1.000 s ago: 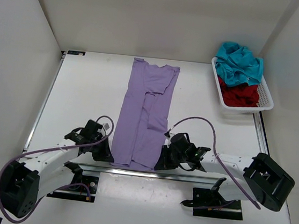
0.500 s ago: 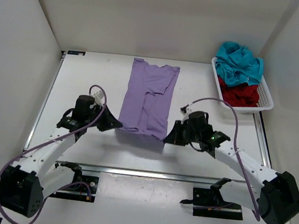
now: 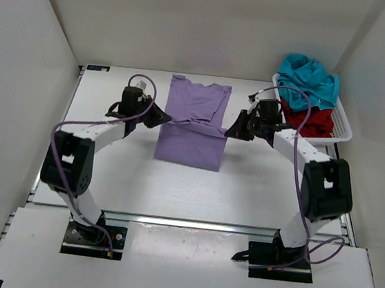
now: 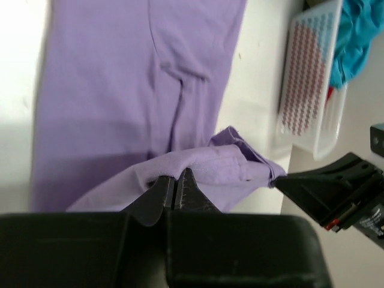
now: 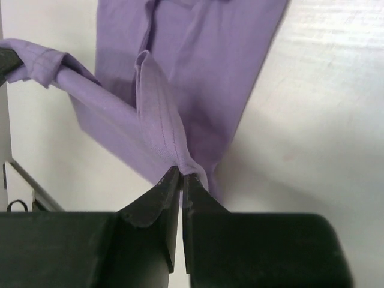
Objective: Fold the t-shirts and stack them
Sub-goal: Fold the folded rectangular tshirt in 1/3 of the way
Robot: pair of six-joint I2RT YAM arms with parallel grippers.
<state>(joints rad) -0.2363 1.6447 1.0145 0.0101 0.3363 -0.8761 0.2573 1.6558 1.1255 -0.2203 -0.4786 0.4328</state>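
Pinching hard on both sides: each claw is clamped on the plain lavender purple short-sleeved t-shirt [image 3: 191, 147]. The left claw [image 4: 176, 181] has its two black fingers squeezed together with no gap, and a fold of the purple cloth bunches up right at its tips. Same deal for the right claw [image 5: 181, 175]: its jaws are closed on a stitched edge that rises in a ridge straight off its tips. Between the two claws that held edge hangs as a loose band, lifted off the flat white table [image 3: 106, 169], with the claws facing each other across it. From the left wrist you can see the right claw's black tip just past the far end of the band.

Under the claws and a bit nearer than them, the shirt is doubled over on itself, so that part looks like a tidy rectangle lying flat. Past the claws the rest of the shirt stretches on flat over the table.

Farther out, off the outer side of the right claw, a white plastic mesh basket [image 3: 316, 139] sits at the table's edge, apart from the purple shirt. A crumpled dark red t-shirt [image 3: 310, 121] fills its nearer end, and a crumpled teal blue t-shirt [image 3: 310, 84] is heaped at its far end, spilling above the rim.
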